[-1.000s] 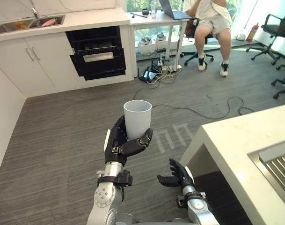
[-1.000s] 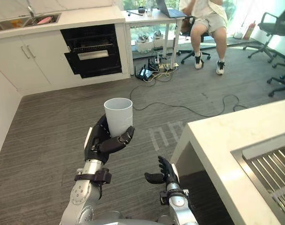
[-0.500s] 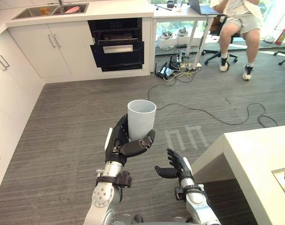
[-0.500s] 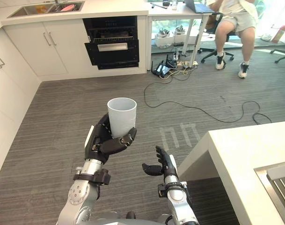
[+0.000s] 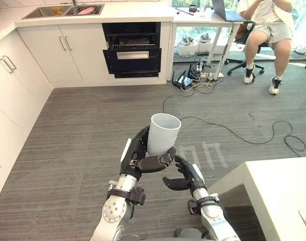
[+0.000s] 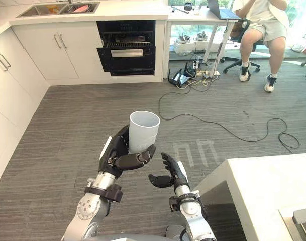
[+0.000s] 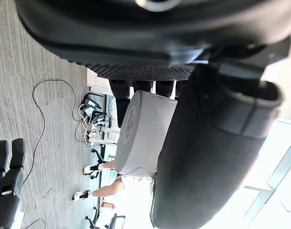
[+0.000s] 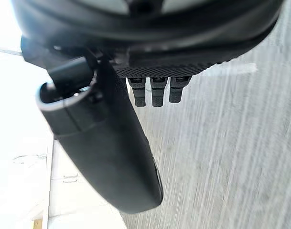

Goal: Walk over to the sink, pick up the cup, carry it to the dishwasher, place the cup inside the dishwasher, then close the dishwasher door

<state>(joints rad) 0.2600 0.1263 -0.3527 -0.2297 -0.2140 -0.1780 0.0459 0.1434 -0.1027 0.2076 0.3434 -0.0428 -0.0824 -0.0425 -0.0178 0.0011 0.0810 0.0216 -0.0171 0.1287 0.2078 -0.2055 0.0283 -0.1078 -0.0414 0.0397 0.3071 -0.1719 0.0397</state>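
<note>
- pale grey plastic cup [image 5: 164, 133], smooth-sided and round, stands upright with its open mouth up, held in the air above the floor in front of the robot.
- the dark left hand [image 5: 136, 156] grips the cup low down: its fingers wrap the far side and its thumb crosses the near side, just under the middle of the wall.
- in the left wrist view the cup [image 7: 145, 136] shows past the palm, with the thumb [image 7: 207, 157] lying along its side.
- the dark right hand [image 5: 185, 176] hangs just beside the left hand and a little lower; its fingers are loosely bent and spread, its thumb stands out, and it holds nothing and does not touch the cup.
- grey wood-grain plank floor [image 5: 82, 130] stretches between the robot and the far wall of units.
- the black built-in dishwasher [image 5: 131, 55] sits in that far wall, well apart from the cup; a rack shows in its dark upper opening above a panel with a silver handle.
- white cabinet doors with slim handles [image 5: 65, 50] stand left of the dishwasher, and more run down the left side.
- a steel sink [image 5: 62, 10] is set in the white worktop above those cabinets.
- a person in shorts [image 5: 266, 30] sits at a desk right of the dishwasher.
- a corner of a white counter [image 5: 288, 196] shows near the right arm.
</note>
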